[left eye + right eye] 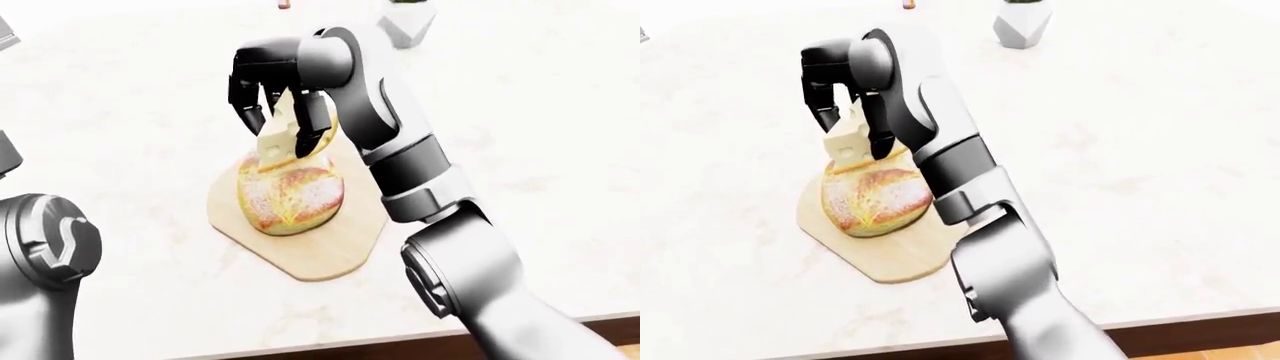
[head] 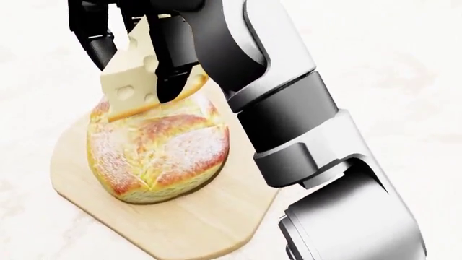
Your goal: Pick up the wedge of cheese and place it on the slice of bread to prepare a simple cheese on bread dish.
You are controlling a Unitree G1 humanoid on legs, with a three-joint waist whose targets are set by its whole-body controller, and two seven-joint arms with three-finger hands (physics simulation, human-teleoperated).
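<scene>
I'm seeing pale yellow cheese with holes, golden bread showing white flour dusting, a light tan board, black fingers, a white marbled desk.

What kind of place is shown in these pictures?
Probably a kitchen counter: a pale marble-like worktop carries a wooden cutting board with a round loaf of bread, and the right hand holds a cheese wedge over it.

Pale holed cheese wedge tilted, seemingly touching the top edge of a round, flour-dusted golden bread that lay on a light wooden board
</scene>
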